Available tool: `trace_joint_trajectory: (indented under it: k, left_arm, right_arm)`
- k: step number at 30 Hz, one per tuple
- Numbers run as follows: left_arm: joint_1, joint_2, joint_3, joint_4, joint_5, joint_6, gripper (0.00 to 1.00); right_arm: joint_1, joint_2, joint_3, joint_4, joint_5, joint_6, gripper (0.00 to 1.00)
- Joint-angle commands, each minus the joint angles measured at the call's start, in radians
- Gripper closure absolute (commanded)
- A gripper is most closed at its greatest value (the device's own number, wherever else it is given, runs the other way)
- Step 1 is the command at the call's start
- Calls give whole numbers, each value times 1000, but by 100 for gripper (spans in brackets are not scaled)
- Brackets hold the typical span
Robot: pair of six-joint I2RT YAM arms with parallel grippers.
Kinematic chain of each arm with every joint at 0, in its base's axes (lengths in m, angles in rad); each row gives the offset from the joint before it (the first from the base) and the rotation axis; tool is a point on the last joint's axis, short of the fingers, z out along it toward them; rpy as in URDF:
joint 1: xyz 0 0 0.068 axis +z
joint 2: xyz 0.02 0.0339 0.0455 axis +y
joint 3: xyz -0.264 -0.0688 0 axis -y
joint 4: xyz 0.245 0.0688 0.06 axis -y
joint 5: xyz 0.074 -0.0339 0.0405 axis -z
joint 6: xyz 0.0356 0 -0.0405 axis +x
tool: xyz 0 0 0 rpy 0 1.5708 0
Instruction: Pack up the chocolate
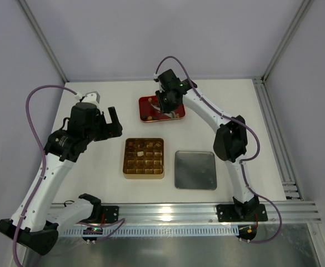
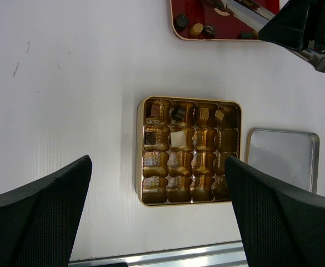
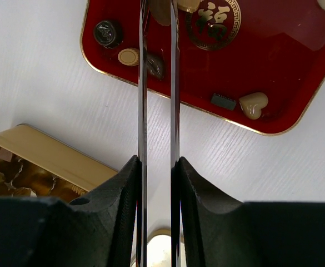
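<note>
From above, I saw the gold box (image 1: pixel 143 176) with its grid of compartments at the centre of the white table (image 1: pixel 95 167). A plain silver lid (image 1: pixel 195 169) lay just to its right, and a red tray (image 1: pixel 145 103) sat above it in the frame. Some chocolate (image 2: pixel 177 138) already sat in the box: in the left wrist view, six pieces, dark, light brown and cream, filled compartments in its top two rows. More pieces lay loose in the red tray. The left gripper (image 1: pixel 114 121) hung left of the box, its jaws spread wide and holding nothing. The right gripper (image 1: pixel 164 107) was down over the tray with its thin blades (image 3: pixel 142 83) close together. A light brown piece (image 3: pixel 161 12) showed between them at the top edge of the right wrist view, but I could not tell whether it was pinched.
</note>
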Motion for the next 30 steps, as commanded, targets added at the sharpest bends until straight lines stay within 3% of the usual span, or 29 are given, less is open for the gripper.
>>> trace_joint_trajectory:
  k: [1, 8, 14, 22, 30]
  left_arm:
    - [-1, -1, 36, 12, -2, 7, 0]
    - [-1, -1, 32, 18, 2, 7, 0]
    - [-1, -9, 36, 14, -5, 15, 0]
    - [-1, -12, 26, 26, -2, 13, 0]
    - [-1, -4, 4, 47, 10, 3, 0]
  right_arm:
    - [-4, -100, 6, 36, -21, 14, 66]
    - [-5, -131, 6, 25, -30, 21, 67]
    - [-5, -231, -97, 39, -59, 37, 68]
    - [24, -565, -472, 142, -100, 68, 67]
    - [169, -784, -738, 169, -50, 132, 67]
